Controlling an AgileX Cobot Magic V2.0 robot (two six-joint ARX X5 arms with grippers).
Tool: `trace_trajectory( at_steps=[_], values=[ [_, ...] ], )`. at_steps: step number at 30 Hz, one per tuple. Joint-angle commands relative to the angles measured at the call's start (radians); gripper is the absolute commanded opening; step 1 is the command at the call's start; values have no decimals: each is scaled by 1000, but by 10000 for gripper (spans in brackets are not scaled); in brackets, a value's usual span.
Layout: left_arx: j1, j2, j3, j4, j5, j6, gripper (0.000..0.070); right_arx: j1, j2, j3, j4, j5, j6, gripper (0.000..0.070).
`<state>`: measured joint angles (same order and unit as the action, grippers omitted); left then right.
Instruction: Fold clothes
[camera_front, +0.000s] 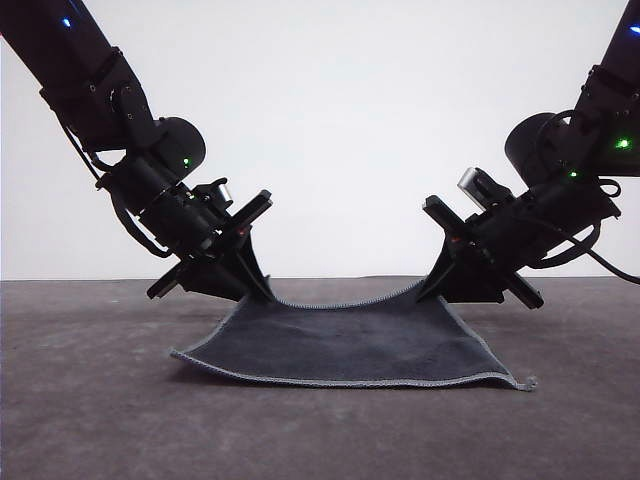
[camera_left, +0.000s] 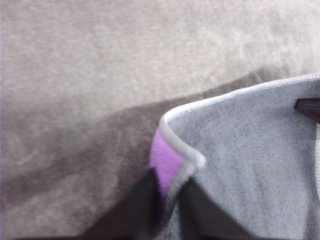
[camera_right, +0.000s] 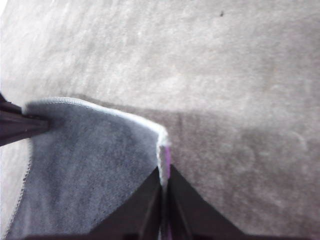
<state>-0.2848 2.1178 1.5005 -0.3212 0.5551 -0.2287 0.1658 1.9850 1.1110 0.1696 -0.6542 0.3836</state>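
Note:
The clothes are one small dark grey cloth (camera_front: 340, 345) with pale stitched edging, lying on the table with its near edge flat. Its two far corners are lifted off the surface. My left gripper (camera_front: 262, 288) is shut on the far left corner, where a purple underside (camera_left: 165, 160) peeks out. My right gripper (camera_front: 430, 290) is shut on the far right corner (camera_right: 161, 145), and a thin purple strip shows between its fingers. The far edge sags in a curve between the two grippers.
The table (camera_front: 100, 420) is a dull grey-brown felt-like surface with open room on every side of the cloth. A plain white wall stands behind it.

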Motion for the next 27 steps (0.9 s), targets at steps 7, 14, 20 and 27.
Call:
trace_trajectory(
  at_steps=[7,14,20,27],
  values=[
    [4,11,32,-4,4,7,0,4,17,24,8,-45,29,3],
    [5,-17,32,-53,23,19,0,4,-36,26,-16,-52,27,3],
    [5,-60,32,-102,21,63,0,3,-96,26,-96,-44,-21,3],
    [1,-94,31,-188,21,129,0,16,-138,19,-226,30,-123,3]
  ],
)
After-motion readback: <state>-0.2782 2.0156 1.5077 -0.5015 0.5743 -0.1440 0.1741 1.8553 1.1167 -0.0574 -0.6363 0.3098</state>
